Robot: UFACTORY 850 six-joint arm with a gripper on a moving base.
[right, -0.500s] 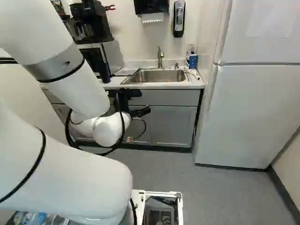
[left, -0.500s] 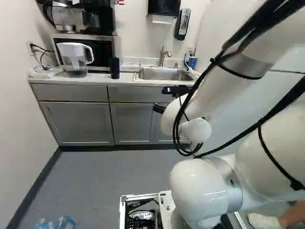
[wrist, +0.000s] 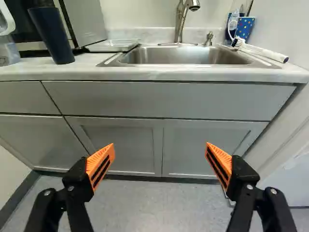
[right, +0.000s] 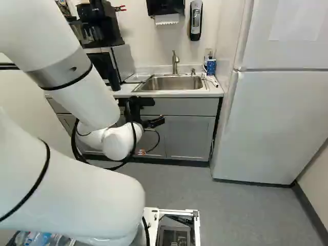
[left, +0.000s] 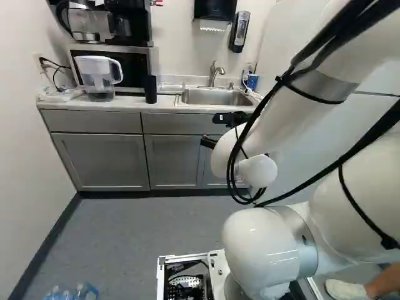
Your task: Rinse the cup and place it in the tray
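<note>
The dark cup (wrist: 52,35) stands upright on the counter (wrist: 72,71), off to the left of the sink (wrist: 183,57) in the left base view. The low, pale tray (wrist: 113,45) sits between that cup and the sink, close against the sink's rim. A spotted blue cup (wrist: 245,28) is on the sink's other side, near its back corner, and a white-handled brush (wrist: 265,53) lies just beside the sink there.

The gripper (right: 156,122) hangs in front of the cabinets (wrist: 118,142), lower than the sink and out from it. In the wrist view the jaws of the gripper (wrist: 161,157) are spread wide with nothing between them, orange pads (wrist: 100,166) well apart.

The faucet (wrist: 181,21) rises from behind the sink, with a small soap pump (wrist: 209,38) next to it. Farther left of the sink than the dark cup is a water pitcher (left: 97,75), in front of the microwave (left: 134,62). A coffee maker (left: 131,24) is on top of the microwave. On the wall above the sink are a paper towel dispenser (right: 165,7) and a soap dispenser (right: 196,19). The fridge (right: 279,118) stands to the right of the sink in the right base view.
</note>
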